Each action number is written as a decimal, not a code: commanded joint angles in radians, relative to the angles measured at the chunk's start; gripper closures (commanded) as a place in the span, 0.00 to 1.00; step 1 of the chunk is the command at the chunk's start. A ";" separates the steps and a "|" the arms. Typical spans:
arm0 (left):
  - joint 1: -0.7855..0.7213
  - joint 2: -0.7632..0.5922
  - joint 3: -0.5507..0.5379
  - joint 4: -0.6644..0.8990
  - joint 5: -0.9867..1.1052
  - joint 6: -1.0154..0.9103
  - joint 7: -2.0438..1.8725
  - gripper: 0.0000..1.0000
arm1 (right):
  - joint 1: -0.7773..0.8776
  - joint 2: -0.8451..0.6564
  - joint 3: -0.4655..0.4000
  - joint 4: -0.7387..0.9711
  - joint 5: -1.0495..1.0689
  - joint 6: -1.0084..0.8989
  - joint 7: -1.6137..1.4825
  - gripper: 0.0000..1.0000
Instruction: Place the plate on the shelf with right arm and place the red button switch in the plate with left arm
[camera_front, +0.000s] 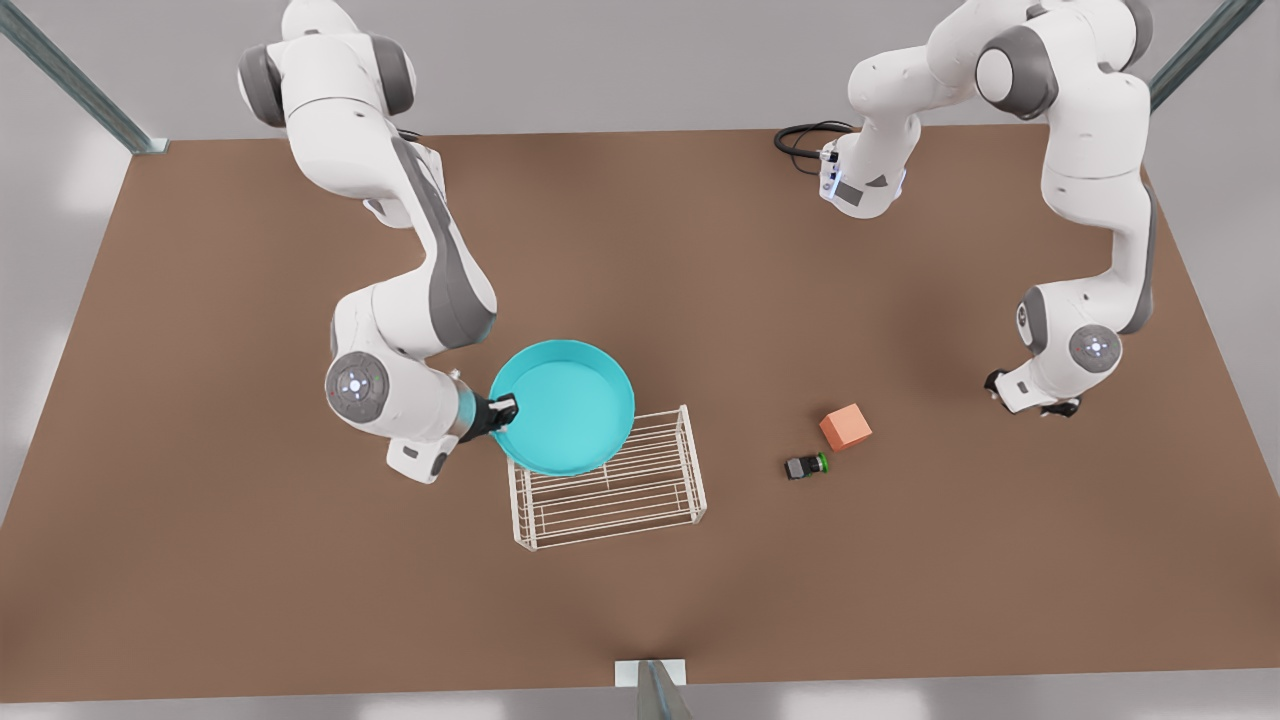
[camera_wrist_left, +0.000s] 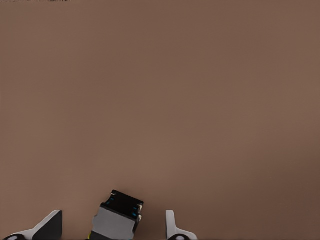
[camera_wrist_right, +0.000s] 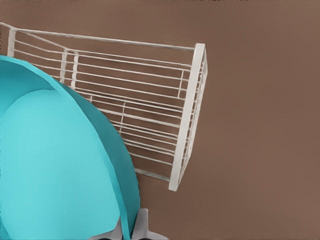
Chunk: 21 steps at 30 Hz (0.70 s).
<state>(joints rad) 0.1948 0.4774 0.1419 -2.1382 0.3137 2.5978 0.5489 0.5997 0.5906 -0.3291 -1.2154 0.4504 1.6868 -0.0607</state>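
The right gripper (camera_front: 503, 411), fingers pinched on the near rim of the round turquoise plate (camera_front: 565, 405), holds the dish over one end of the small white wire shelf (camera_front: 620, 490), part of it overhanging the rack's edge; the right wrist view shows the rim (camera_wrist_right: 127, 200) clamped between two fingertips (camera_wrist_right: 142, 227). Well off the shelf's other end, the left gripper (camera_front: 1030, 400) hovers low over the brown tabletop (camera_front: 900, 560), fingers spread around a small dark-and-grey block (camera_wrist_left: 117, 217). An orange cube (camera_front: 845, 427) and a green-capped switch (camera_front: 806, 466) lie between shelf and left gripper.
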 joint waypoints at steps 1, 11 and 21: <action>0.000 0.004 0.001 -0.002 0.002 0.045 0.051 0.00 | 0.003 0.009 0.001 0.013 0.063 0.045 0.473 0.80; 0.002 0.001 0.027 -0.046 0.002 0.085 0.056 0.00 | 0.038 0.133 -0.011 0.040 0.113 0.294 0.430 0.80; -0.015 0.006 0.027 -0.043 0.002 0.096 0.010 0.16 | 0.031 0.110 -0.019 0.013 0.145 0.291 0.349 0.00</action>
<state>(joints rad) 0.1801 0.4828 0.1686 -2.1827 0.3150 2.6857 0.5793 0.6298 0.6991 -0.3491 -1.1994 0.5908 1.9605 0.2220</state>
